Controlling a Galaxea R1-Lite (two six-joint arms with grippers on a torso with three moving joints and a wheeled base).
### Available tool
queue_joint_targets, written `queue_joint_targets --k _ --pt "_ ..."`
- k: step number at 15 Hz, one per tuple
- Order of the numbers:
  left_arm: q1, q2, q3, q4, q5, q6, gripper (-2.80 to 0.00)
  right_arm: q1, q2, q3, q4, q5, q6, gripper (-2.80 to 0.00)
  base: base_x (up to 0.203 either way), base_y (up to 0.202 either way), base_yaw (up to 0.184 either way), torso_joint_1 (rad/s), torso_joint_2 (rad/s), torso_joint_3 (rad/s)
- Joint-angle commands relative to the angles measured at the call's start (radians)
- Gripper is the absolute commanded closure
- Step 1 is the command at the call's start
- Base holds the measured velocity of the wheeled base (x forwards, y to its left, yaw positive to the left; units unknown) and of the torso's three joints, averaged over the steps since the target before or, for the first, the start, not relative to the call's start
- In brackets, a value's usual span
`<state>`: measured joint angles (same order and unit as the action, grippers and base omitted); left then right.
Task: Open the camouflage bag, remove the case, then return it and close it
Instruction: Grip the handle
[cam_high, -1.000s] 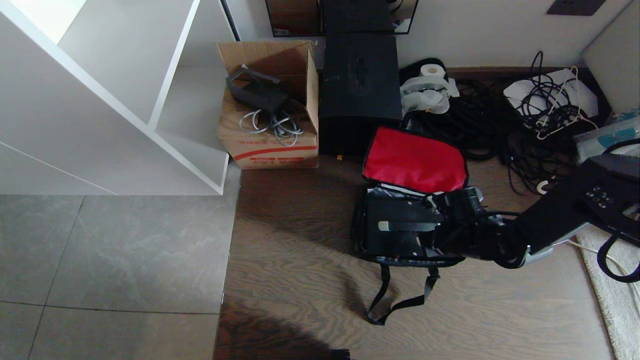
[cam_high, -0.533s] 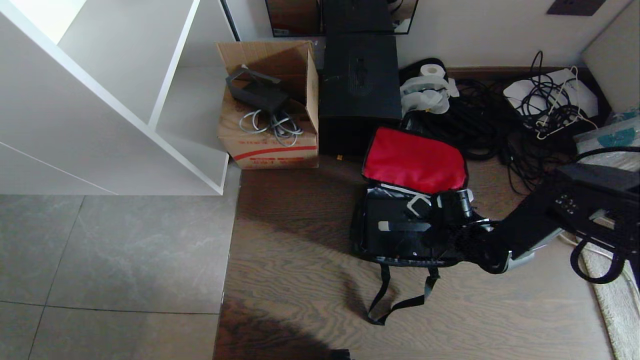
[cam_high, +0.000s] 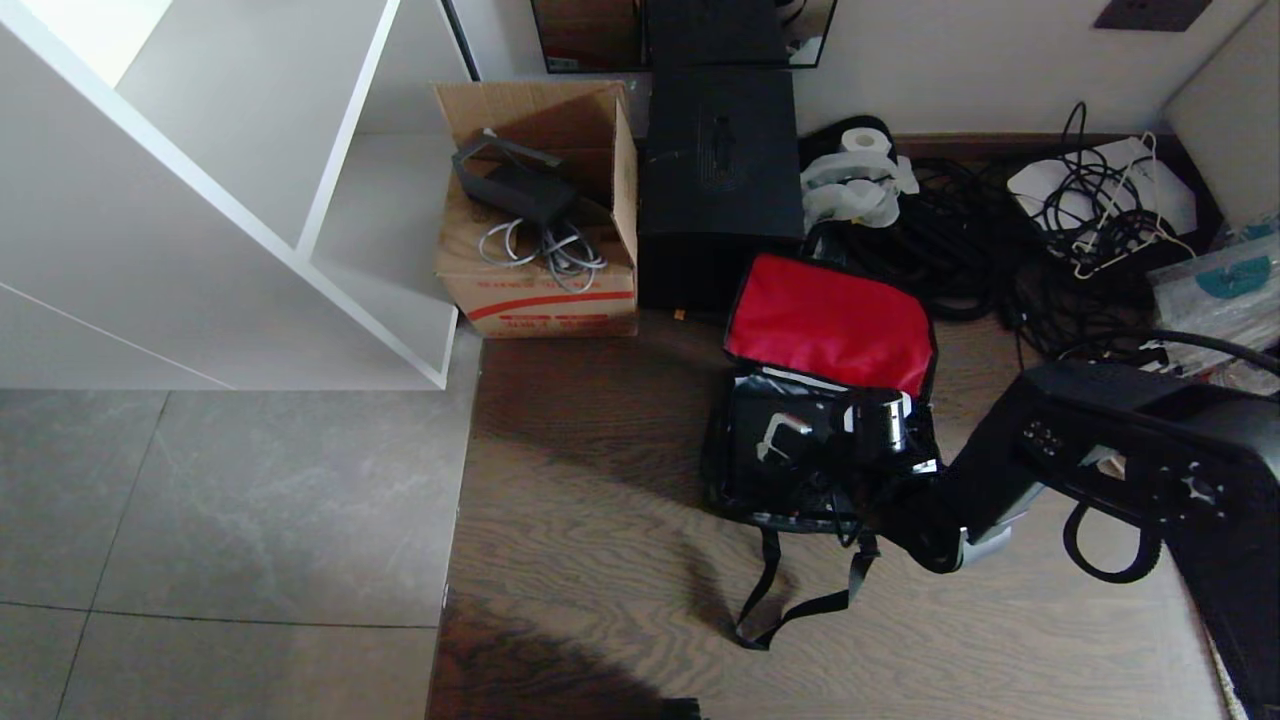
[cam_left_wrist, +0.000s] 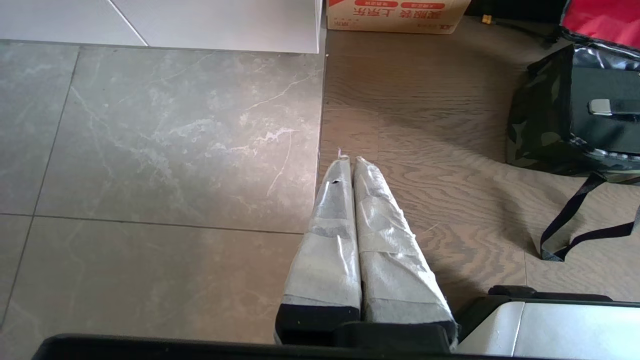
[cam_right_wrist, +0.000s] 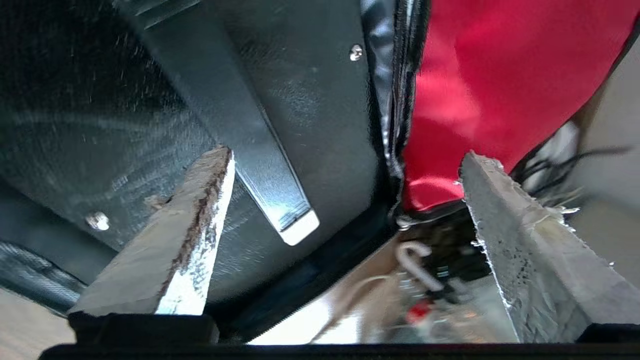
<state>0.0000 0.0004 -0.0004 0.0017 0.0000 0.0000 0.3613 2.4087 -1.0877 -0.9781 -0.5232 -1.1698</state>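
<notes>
On the wooden floor (cam_high: 600, 560), near the wall, the camouflage bag (cam_high: 722, 470) lies open, its red-lined lid (cam_high: 828, 320) folded back toward the wall and leaning against a taller black box (cam_high: 718, 190). Inside the bag sits the case (cam_high: 790, 450), flat and black, with the silver bracket of its strap handle showing; in the right wrist view the case (cam_right_wrist: 280, 115) fills the bag up to the zipper edge, with the red lining (cam_right_wrist: 480, 85) just beyond it. The bag's black webbing strap (cam_high: 790, 600) trails in a loop on the floor on the side away from the wall.

The right gripper (cam_high: 880, 425) reaches in from the right and hangs over the right end of the case, close above it. Its jaws stand wide apart and hold nothing: in the wrist view one finger (cam_right_wrist: 175, 240) is over the case lid beside the strap handle, the other (cam_right_wrist: 520, 250) past the bag's edge.

The left gripper (cam_left_wrist: 350, 165) is parked out of the head view, over the seam where grey tile (cam_left_wrist: 150, 140) meets the wood, well apart from the bag; its taped jaws are pressed together and empty.

A brown cardboard carton (cam_high: 545, 210) with cables in it stands left of the black box, and a tangle of black cables (cam_high: 1000, 250) lies along the wall to the right of the bag.
</notes>
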Motion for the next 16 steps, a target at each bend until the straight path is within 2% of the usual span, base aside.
queue_joint_targets --k 1,4,8,16 --pt "0.0 0.0 0.0 0.0 0.0 0.0 0.0 0.0 0.005 -0.001 -0.007 -0.003 -0.051 -2.8 0.0 0.0 0.0 0.0 0.0 0.0" --pt "0.0 0.0 0.0 0.0 0.0 0.0 0.0 -0.001 0.005 -0.012 0.009 0.001 -0.065 -2.8 0.0 0.0 0.0 0.0 0.0 0.0" --pt "0.0 0.0 0.0 0.0 0.0 -0.001 0.0 -0.011 -0.001 -0.02 0.074 0.079 -0.063 -2.8 0.0 0.0 0.0 0.0 0.0 0.0" --pt "0.0 0.0 0.0 0.0 0.0 0.0 0.0 -0.035 0.032 -0.064 0.15 0.109 -0.065 -2.8 0.0 0.0 0.0 0.0 0.0 0.0"
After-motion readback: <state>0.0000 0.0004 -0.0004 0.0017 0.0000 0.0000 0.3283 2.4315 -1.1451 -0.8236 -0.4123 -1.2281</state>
